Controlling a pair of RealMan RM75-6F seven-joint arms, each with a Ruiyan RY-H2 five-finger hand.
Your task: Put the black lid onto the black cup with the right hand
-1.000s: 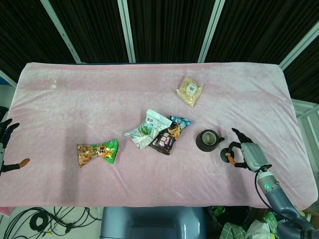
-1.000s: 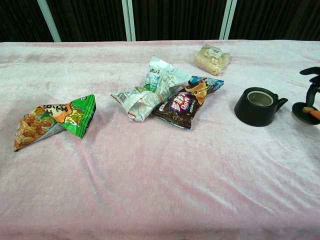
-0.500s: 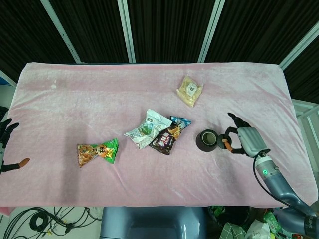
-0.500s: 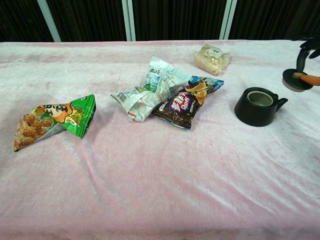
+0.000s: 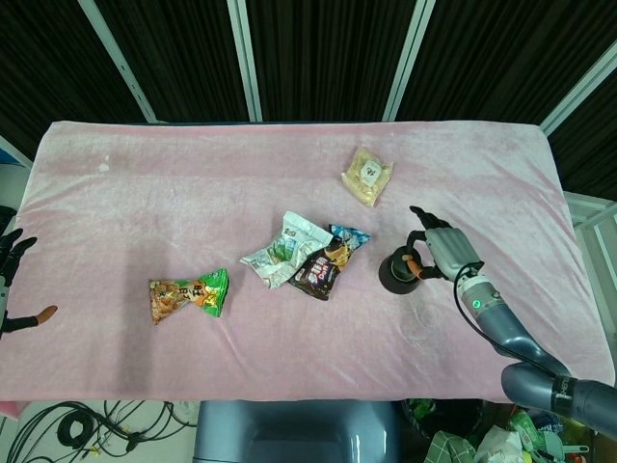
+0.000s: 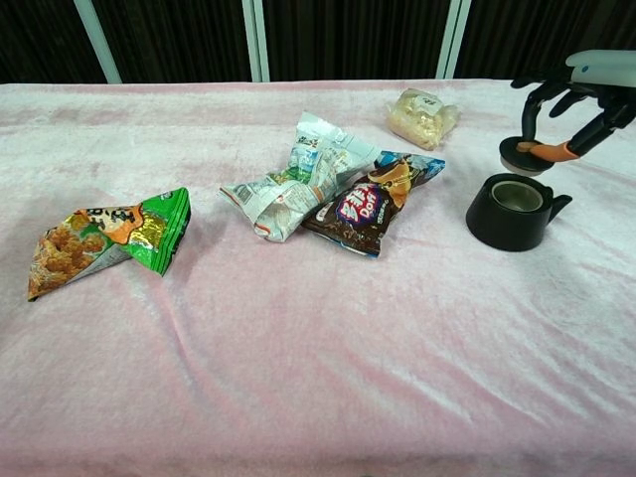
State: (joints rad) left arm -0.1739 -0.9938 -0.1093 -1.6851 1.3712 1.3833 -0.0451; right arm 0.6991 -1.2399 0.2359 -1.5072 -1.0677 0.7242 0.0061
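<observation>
- The right hand (image 6: 564,104) pinches the black lid (image 6: 527,156) between an orange-tipped thumb and a finger, with its other fingers spread above.
- In the chest view the lid hangs just above the black cup (image 6: 514,211), apart from its rim and over the side nearer the handle.
- In the head view the right hand (image 5: 436,253) sits just to the right of the black cup (image 5: 396,272), and the lid is hard to tell from the cup's dark body there.
- The cup stands upright on the pink tablecloth (image 6: 298,358), its mouth uncovered.
- A dark snack bag (image 6: 370,206) lies left of the cup, touching a white crumpled bag (image 6: 298,179).
- The left hand (image 5: 12,280) shows only at the frame's left edge in the head view, off the table; its fingers are spread open.
</observation>
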